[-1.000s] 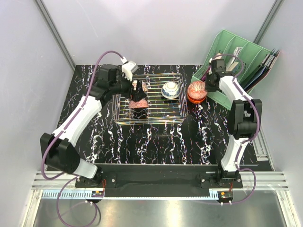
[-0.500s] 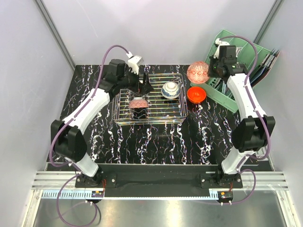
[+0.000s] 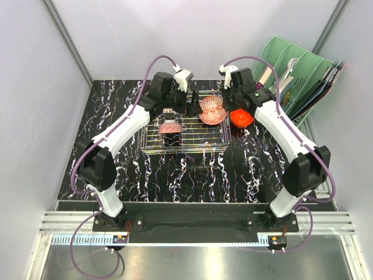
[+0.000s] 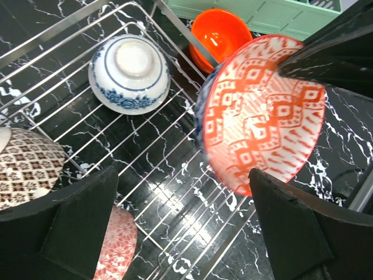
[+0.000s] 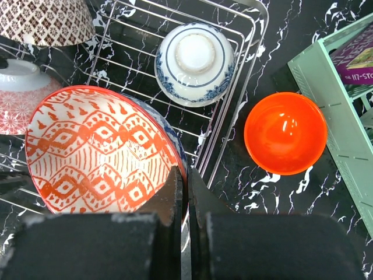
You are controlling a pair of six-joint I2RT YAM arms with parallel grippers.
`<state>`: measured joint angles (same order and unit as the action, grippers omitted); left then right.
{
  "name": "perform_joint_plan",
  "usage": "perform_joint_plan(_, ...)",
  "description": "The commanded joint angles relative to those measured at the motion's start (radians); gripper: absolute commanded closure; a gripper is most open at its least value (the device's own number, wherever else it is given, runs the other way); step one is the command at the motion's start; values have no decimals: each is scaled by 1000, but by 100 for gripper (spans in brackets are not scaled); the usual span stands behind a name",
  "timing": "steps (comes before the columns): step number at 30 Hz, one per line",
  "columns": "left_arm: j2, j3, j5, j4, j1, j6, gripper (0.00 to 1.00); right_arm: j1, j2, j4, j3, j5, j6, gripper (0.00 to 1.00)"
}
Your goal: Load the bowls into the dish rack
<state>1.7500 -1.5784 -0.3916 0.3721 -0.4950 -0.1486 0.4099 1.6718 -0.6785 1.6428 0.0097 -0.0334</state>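
Note:
My right gripper [image 5: 186, 185] is shut on the rim of a red-and-white patterned bowl [image 5: 99, 149], tilted in the air over the right part of the silver wire dish rack [image 3: 183, 150]. In the top view this bowl [image 3: 211, 109] covers the blue-and-white bowl [image 5: 195, 64], which lies upside down in the rack. A pink patterned bowl [image 3: 170, 125] and a brown-patterned bowl [image 4: 26, 166] also lie in the rack. The plain orange bowl [image 3: 240, 117] stands on the table just right of the rack. My left gripper [image 3: 189, 104] hangs open over the rack's back, nothing between its fingers [image 4: 81, 224].
A green slotted file organiser [image 3: 294, 73] with papers stands at the back right, close behind the orange bowl. The two wrists are close together above the rack. The black marbled table [image 3: 192, 175] lies in front of the rack.
My right arm has lifted the red patterned bowl off the orange bowl and swung it left over the rack. My left arm has drawn back from the pink bowl and moved right.

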Motion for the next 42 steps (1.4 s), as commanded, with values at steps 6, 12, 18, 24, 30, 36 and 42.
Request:
perform_joint_plan(6, 3, -35, 36, -13, -27, 1, 1, 90, -27, 46, 15, 42, -16, 100)
perform_joint_plan(12, 17, -43, 98, -12, -43, 15, 9, 118, -23, 36, 41, 45, -10, 100)
perform_joint_plan(18, 20, -40, 177, 11, -69, 55, 29, 135, -18, 30, 68, 58, -10, 100)
perform_joint_plan(24, 22, -34, 238, 40, -103, 89, 61, 147, -4, 28, 83, 70, -13, 100)
perform_joint_plan(30, 32, -55, 325, 88, -145, 141, 71, 168, 11, 28, 92, 108, -31, 100)
perform_joint_plan(36, 51, -75, 364, 122, -171, 172, 100, 193, 25, 30, 98, 127, -40, 100)
perform_joint_plan(42, 55, -77, 367, 142, -177, 185, 100, 198, 26, 30, 114, 127, -52, 98)
